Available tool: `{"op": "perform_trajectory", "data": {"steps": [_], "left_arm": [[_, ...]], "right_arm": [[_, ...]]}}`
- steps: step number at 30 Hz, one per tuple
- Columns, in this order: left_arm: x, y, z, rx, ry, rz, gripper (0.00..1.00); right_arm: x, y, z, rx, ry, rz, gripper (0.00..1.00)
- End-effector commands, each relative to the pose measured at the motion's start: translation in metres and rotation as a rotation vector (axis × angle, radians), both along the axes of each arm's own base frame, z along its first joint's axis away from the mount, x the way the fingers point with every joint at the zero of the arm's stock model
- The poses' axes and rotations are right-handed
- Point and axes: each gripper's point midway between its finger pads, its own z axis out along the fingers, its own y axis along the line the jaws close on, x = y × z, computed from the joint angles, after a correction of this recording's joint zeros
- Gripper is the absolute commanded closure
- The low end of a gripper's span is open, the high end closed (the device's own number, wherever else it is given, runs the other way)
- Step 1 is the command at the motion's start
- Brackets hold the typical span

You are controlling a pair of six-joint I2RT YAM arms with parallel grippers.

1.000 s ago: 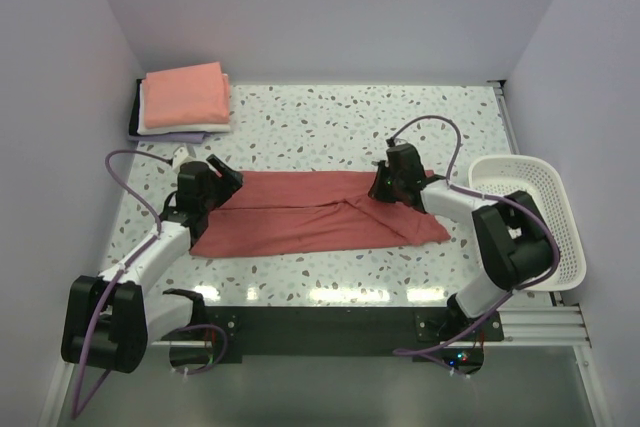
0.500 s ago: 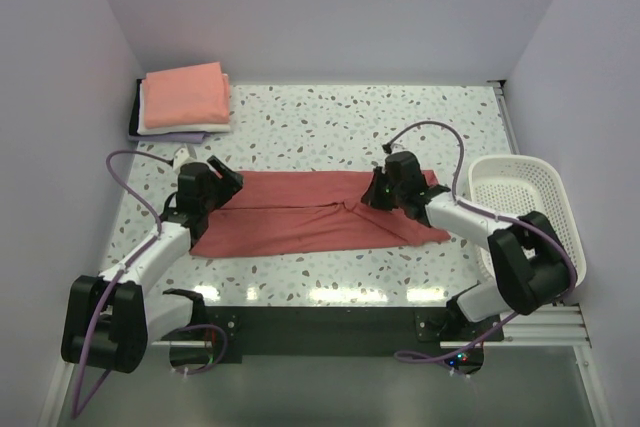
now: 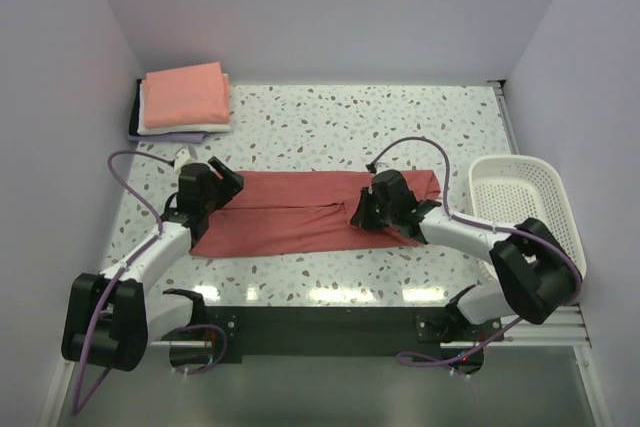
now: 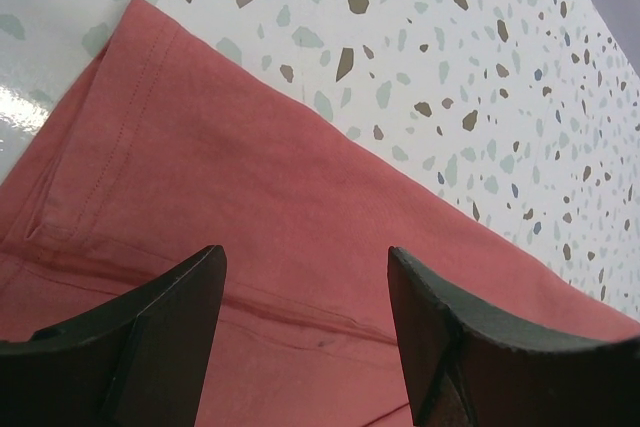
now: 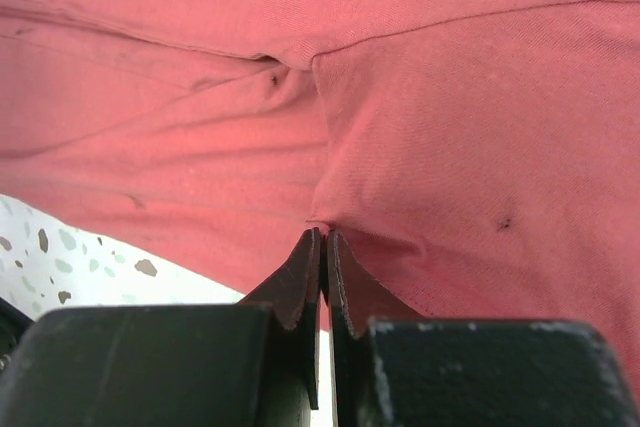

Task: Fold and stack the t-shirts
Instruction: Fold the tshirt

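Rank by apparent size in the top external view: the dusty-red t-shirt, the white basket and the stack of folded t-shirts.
1. dusty-red t-shirt, laid out, clearly largest.
2. white basket.
3. stack of folded t-shirts, smallest; it lies farther back, which may shrink it slightly.

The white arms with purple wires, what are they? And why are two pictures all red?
They are two robot arms bolted to a table. The wide picture comes from a camera above them. The other two come from small cameras on the arms' wrists, so their dark fingers show close up. That red is a shirt spread on the table. The right gripper is shut, pinching a fold of it. The left gripper is open over the shirt's other end, holding nothing. In the far left corner sits a stack of folded shirts, and a white basket stands on the right.
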Motion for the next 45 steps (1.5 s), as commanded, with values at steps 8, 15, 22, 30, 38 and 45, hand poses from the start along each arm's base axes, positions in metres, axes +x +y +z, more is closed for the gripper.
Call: {"op": "perform_trajectory", "data": {"steps": [8, 15, 22, 30, 38, 45], "left_arm": [[0.005, -0.003, 0.002, 0.008, -0.038, -0.021, 0.29], [0.007, -0.005, -0.001, 0.003, -0.034, -0.031, 0.29], [0.005, -0.025, -0.013, 0.024, -0.005, -0.105, 0.31], [-0.008, -0.072, -0.026, 0.098, 0.037, -0.261, 0.53], [-0.017, -0.094, -0.052, 0.223, 0.107, -0.362, 0.82], [-0.036, -0.106, -0.091, 0.372, 0.235, -0.395, 0.92]], "right_arm": [[-0.012, -0.002, 0.009, 0.027, -0.036, 0.004, 0.92], [-0.022, -0.004, 0.028, 0.064, -0.048, 0.024, 0.64], [-0.016, -0.034, 0.059, -0.022, -0.093, -0.114, 0.45], [0.007, -0.089, 0.022, -0.125, 0.023, -0.344, 0.44], [0.027, -0.113, -0.011, -0.156, 0.115, -0.445, 0.45], [0.052, -0.131, -0.027, -0.196, 0.172, -0.487, 0.45]]}}
